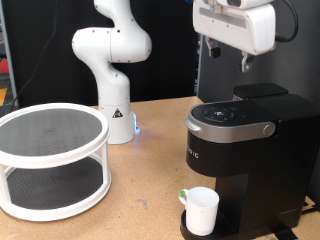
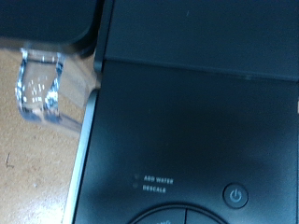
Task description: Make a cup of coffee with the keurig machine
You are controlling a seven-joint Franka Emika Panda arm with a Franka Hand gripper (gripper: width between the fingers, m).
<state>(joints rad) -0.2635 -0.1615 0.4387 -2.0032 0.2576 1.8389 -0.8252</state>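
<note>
The black keurig machine (image 1: 250, 140) stands at the exterior view's right, with its silver-grey handle (image 1: 232, 129) down and the lid closed. The white cup (image 1: 202, 210) stands upright on the drip tray under the brew head. My gripper (image 1: 228, 55) hangs in the air above the machine's back, touching nothing, its two dark fingers apart and empty. The wrist view looks straight down on the machine's black top (image 2: 196, 103), with its power button (image 2: 235, 195) and pale lettering (image 2: 154, 182). No fingers show in that view.
A white two-tier round rack (image 1: 50, 160) stands at the exterior view's left on the wooden table (image 1: 140, 205). The white arm base (image 1: 115, 70) stands behind it. The cup's handle is green and white. A clear plastic part (image 2: 42, 89) shows beside the machine.
</note>
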